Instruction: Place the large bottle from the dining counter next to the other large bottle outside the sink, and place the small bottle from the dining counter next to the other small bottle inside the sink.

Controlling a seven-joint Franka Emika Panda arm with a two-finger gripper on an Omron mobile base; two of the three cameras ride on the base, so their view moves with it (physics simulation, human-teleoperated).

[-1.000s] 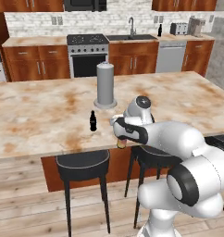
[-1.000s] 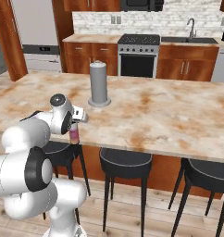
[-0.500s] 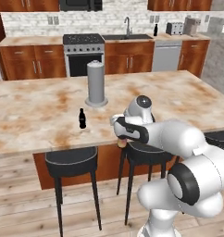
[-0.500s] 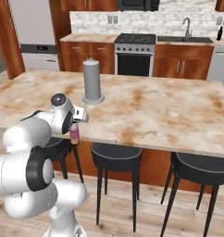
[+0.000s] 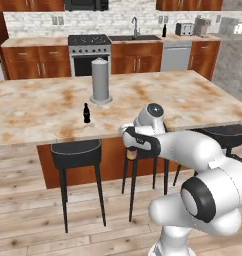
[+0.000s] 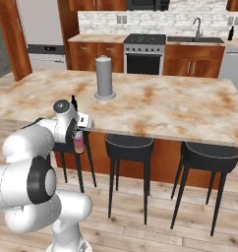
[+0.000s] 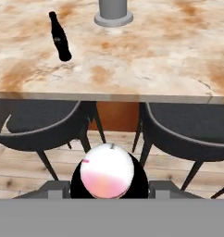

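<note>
My gripper is shut on the large bottle, pale pink above and yellowish below. It hangs in front of the dining counter's near edge, below the top. In the hand view the large bottle shows end-on between the fingers. The small bottle stands upright on the dining counter, apart from the gripper. Far back, the sink lies in the wall counter, with the other large bottle black beside it. The other small bottle is hidden.
A grey cylinder stands on the island behind the small bottle. Black stools line the island's near side, close under my hand. A toaster and a stove sit along the back wall.
The whole picture has shifted: the base has drawn back from the island, which now lies farther off. The gripper keeps its hold on the large bottle.
</note>
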